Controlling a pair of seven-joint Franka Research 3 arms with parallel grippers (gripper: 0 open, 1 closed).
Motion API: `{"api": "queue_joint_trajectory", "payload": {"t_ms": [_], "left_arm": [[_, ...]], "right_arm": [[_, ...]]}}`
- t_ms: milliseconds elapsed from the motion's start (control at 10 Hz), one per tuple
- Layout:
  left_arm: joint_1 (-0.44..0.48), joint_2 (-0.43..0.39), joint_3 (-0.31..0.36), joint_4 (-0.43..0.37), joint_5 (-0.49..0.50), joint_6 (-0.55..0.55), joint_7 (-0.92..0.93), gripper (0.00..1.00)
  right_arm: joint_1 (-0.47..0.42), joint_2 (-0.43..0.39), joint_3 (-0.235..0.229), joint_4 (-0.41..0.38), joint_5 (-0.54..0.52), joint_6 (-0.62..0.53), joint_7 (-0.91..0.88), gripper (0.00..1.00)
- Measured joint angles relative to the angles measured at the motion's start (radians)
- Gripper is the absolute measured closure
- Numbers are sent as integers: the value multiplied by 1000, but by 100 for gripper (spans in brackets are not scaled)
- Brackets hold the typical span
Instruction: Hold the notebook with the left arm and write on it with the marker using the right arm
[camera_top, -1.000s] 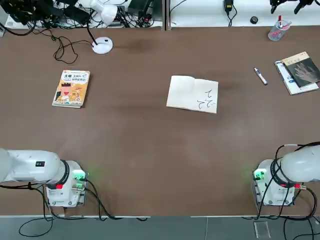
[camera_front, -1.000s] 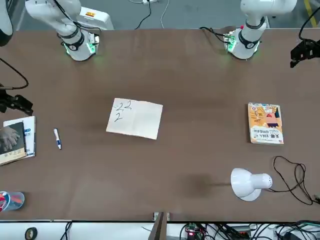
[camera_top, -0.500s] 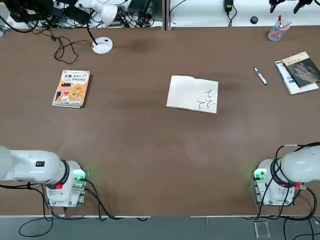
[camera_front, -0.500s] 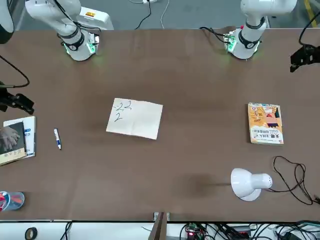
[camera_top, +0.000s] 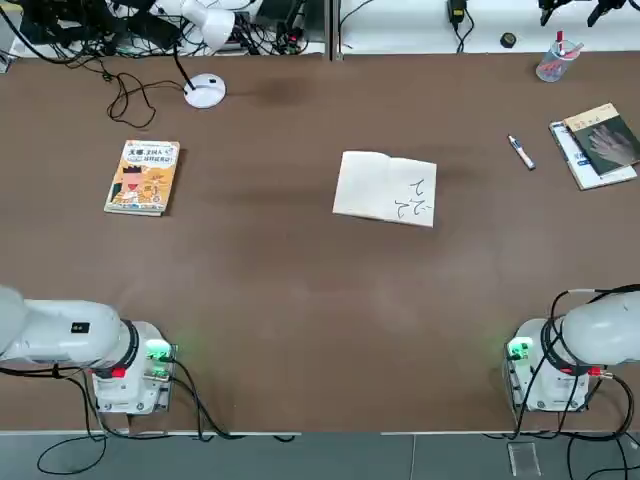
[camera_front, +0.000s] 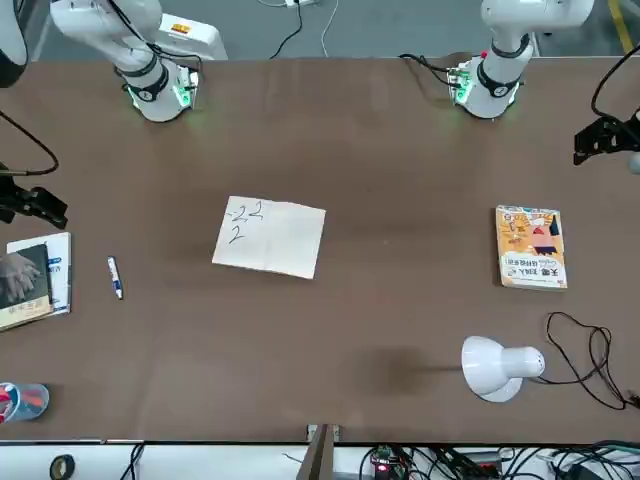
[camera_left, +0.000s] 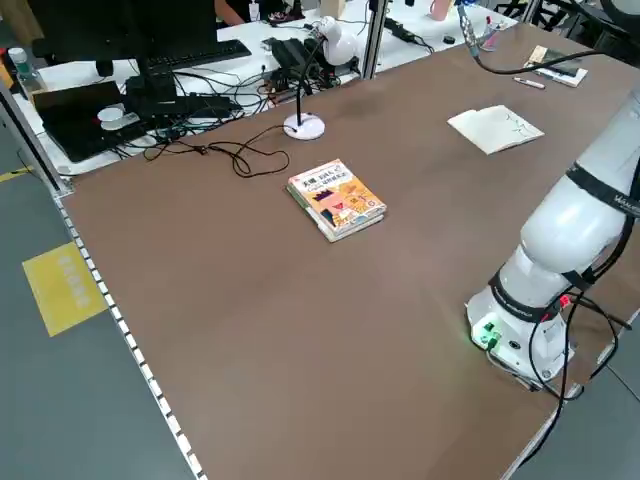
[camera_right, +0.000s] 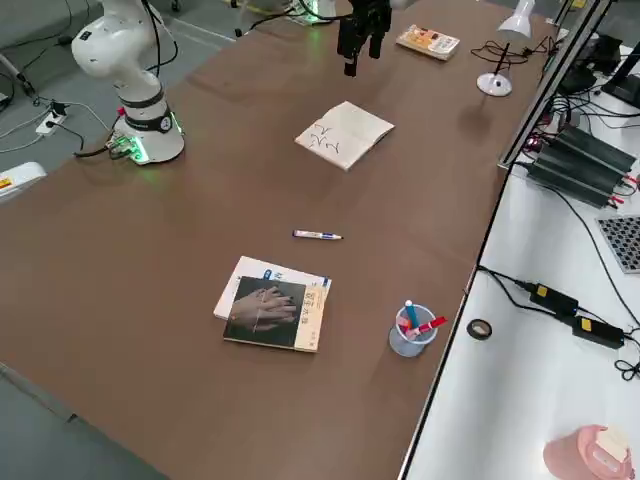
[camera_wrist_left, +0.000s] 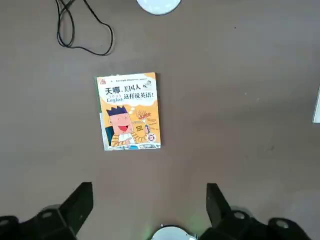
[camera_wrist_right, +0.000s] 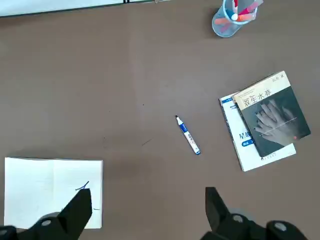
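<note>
The notebook (camera_top: 385, 188) lies open at mid-table, with dark squiggles on one page (camera_front: 270, 237). The marker (camera_top: 521, 152) lies on the table to its right, near the books (camera_wrist_right: 187, 135). My right gripper (camera_front: 40, 205) hangs high over the table's right side, open and empty; its wrist view shows its spread fingers (camera_wrist_right: 80, 206) above the marker and the notebook (camera_wrist_right: 52, 192). My left gripper (camera_front: 595, 140) hangs high over the left side, open and empty, its fingers (camera_wrist_left: 80, 200) spread above the orange-yellow book (camera_wrist_left: 129, 111).
An orange-yellow illustrated book (camera_top: 143, 176) lies at the left. Two stacked books with a hand-picture cover (camera_top: 598, 145) sit at the right edge. A cup of pens (camera_top: 555, 60) stands at the far right, and a white desk lamp (camera_top: 205, 92) with its cable at the far left.
My left gripper has moved forward over the table, away from its base. The right gripper has hardly moved. Notebook and marker lie as before.
</note>
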Motion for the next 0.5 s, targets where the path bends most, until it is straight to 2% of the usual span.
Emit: {"api": "queue_joint_trajectory", "payload": {"t_ms": [500], "left_arm": [[0,0,0,13,0,0,0,0]], "right_arm": [[0,0,0,0,0,0,0,0]]}}
